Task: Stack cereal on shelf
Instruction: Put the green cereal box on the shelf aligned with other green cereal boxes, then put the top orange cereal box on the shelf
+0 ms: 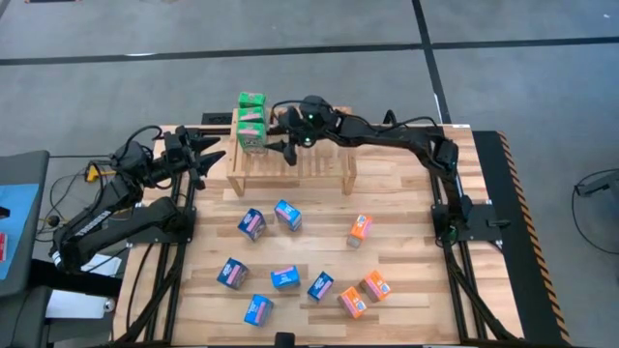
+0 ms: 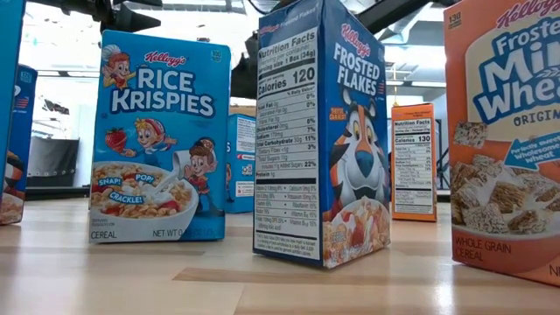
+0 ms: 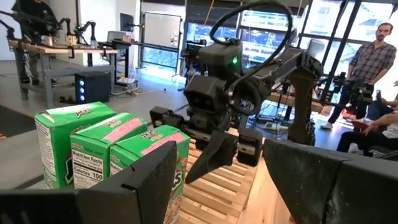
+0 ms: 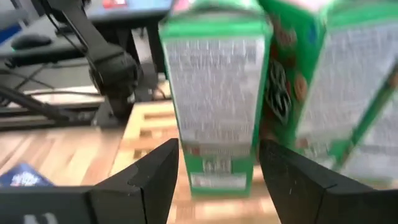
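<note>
Left gripper (image 1: 206, 158) sat by the table's (image 1: 406, 242) left edge, just off the shelf's (image 1: 290, 172) left end, fingers spread and empty. We read that as parked clear so the other arm had room.

Three green boxes (image 1: 251, 122) stood upright on the shelf's left end, touching side by side in a row. We judged they were packed into that corner to leave the rest of the slats free for what was still coming.

Right gripper (image 1: 279, 135) reached across the shelf from the table's right edge and sat just beside that row. In its wrist view the fingers (image 4: 146, 171) flanked the nearest green box (image 4: 217, 99) with a gap on both sides, so released, not grasping. That box stood on its own on the slats, so it looked placed to us.

The remaining boxes were on the table in front of the shelf: blue boxes (image 1: 251, 224) toward the left and middle, orange boxes (image 1: 360, 228) toward the right, near the front edge too. All were loose and, but for two orange ones nearly touching, well apart, which we took as room for the fingers to close on each one.

Our call: about a quarter done, next pick probably the closest blue one.
</note>
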